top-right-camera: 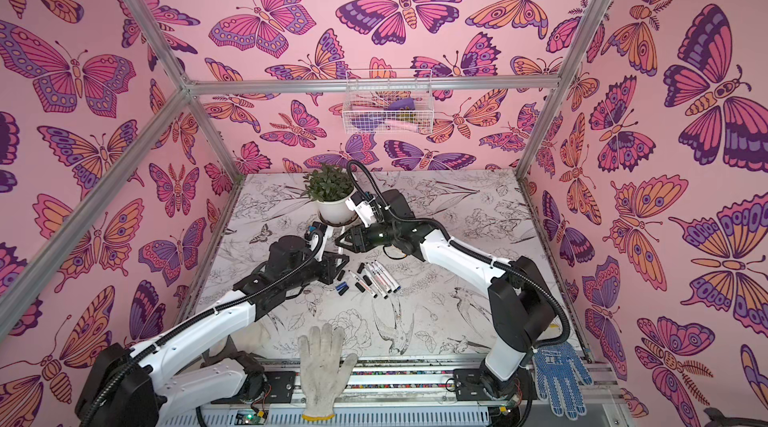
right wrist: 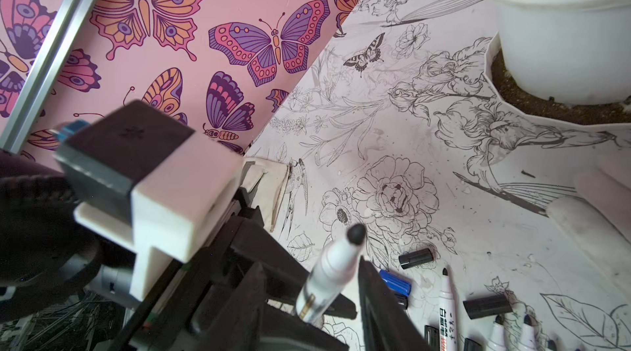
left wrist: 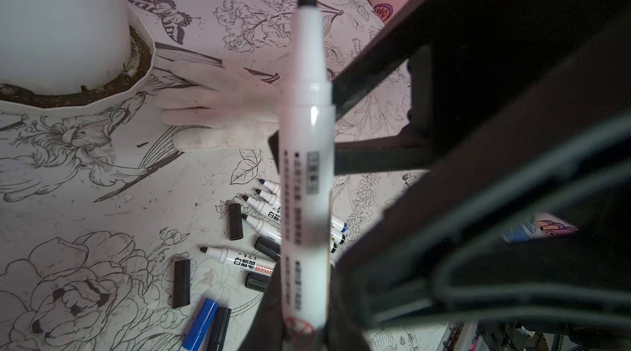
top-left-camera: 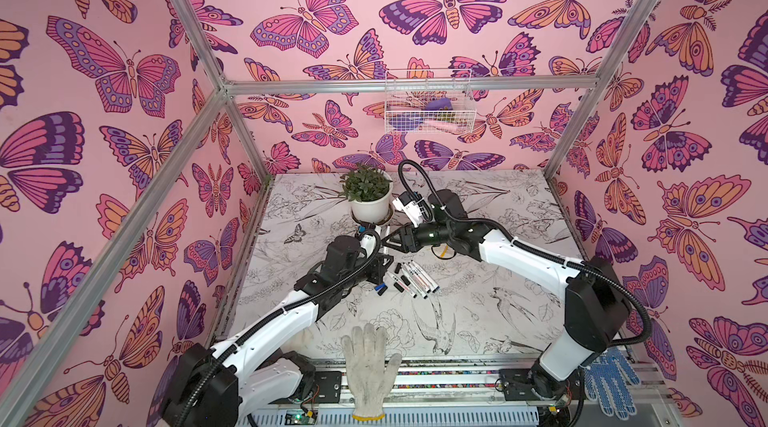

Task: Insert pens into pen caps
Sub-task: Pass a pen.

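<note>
**Held pen** (left wrist: pixel 307 161): white barrel, dark print, black tip uncapped. The left gripper (left wrist: pixel 302 298) is clamping its lower barrel, jaws closed tight on it, and is holding it raised above the tabletop (top-left-camera: pixel 498 300).

**Right gripper** (right wrist: pixel 310 274): jaws are standing partly apart, straddling the same pen with one finger on either side. Whether either finger is touching the barrel cannot be told.

**Loose pens** (top-left-camera: pixel 415 277): five, uncapped, lying side by side on the tabletop between the two arms, just beside the left gripper.

**Pen caps** (left wrist: pixel 235 221): lying loose among and beside those pens, mostly black. One blue cap (left wrist: pixel 199 323) is resting against a black one at the cluster's edge.

**Surroundings:**
- A potted plant (top-left-camera: pixel 368 196) is standing at the back of the tabletop, near both grippers.
- A white glove (top-left-camera: pixel 370 366) is lying over the front edge.
- A blue dotted glove (top-left-camera: pixel 611 383) is lying by the right arm's base.
- A wire basket (top-left-camera: pixel 428 105) is hanging on the back wall.
</note>
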Controlling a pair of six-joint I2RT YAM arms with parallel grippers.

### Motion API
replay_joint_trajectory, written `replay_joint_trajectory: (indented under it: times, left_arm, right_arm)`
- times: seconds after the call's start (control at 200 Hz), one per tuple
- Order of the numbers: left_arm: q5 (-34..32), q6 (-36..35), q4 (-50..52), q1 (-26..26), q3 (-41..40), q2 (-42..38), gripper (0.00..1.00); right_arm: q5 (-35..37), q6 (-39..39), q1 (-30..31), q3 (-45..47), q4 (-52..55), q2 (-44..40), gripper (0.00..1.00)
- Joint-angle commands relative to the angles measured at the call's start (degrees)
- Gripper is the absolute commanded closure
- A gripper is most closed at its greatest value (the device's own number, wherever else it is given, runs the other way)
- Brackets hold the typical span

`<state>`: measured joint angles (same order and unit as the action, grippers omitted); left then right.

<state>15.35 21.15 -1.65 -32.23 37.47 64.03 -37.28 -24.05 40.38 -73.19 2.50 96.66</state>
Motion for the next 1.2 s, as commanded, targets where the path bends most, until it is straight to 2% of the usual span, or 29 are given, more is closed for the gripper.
replay_joint_trajectory:
  times: [0.0, 0.21, 0.31, 0.386, 0.451, 0.506, 0.551, 0.806, 0.966, 1.197]
  left_arm:
    - [0.11, -1.81, -0.71, -0.99, 1.56, 0.82, 1.00]
    - [0.03, -1.76, -1.98, -1.77, 1.25, 0.93, 1.00]
    - [-1.03, -1.14, -2.04, -1.87, 1.12, 0.75, 1.00]
    - [-1.88, -0.61, -2.06, -1.83, 0.95, 0.19, 0.80]
    - [-2.73, -0.38, -2.12, -1.79, 0.70, -0.58, 0.54]
    - [-2.68, -0.66, -2.06, -1.68, 0.47, -1.45, 0.43]
    - [-2.26, -0.76, -1.97, -1.37, 0.40, -2.16, 0.39]
    - [1.91, -1.42, -1.05, 1.81, 1.04, -2.92, 0.37]
    - [4.31, -4.30, -0.64, 1.99, 4.65, 0.89, 0.39]
    - [3.83, -5.76, -1.20, 2.08, 9.29, 6.37, 0.43]
  right_arm:
    - [-1.47, 0.92, 0.31, -1.69, 0.61, 0.44, 0.61]
    - [-0.35, 0.32, 0.31, -1.51, 0.31, 0.60, 0.86]
    - [0.10, -0.30, 0.31, -1.22, -0.10, 0.34, 0.92]
    - [1.29, -0.91, 0.10, -0.70, -0.89, -0.14, 0.94]
    - [2.59, -2.00, -0.33, -0.02, -2.10, -0.83, 0.95]
    - [2.78, -3.69, -1.17, 0.82, -3.77, -1.48, 0.96]
    - [2.87, -5.58, -1.99, 1.98, -6.11, -2.20, 0.96]
    - [4.37, -7.12, -3.38, 4.55, -7.92, -4.76, 0.97]
    - [3.54, -7.41, -3.41, 4.59, -8.56, -5.14, 0.98]
    - [3.00, -7.20, -3.43, 4.37, -8.06, -5.44, 0.98]
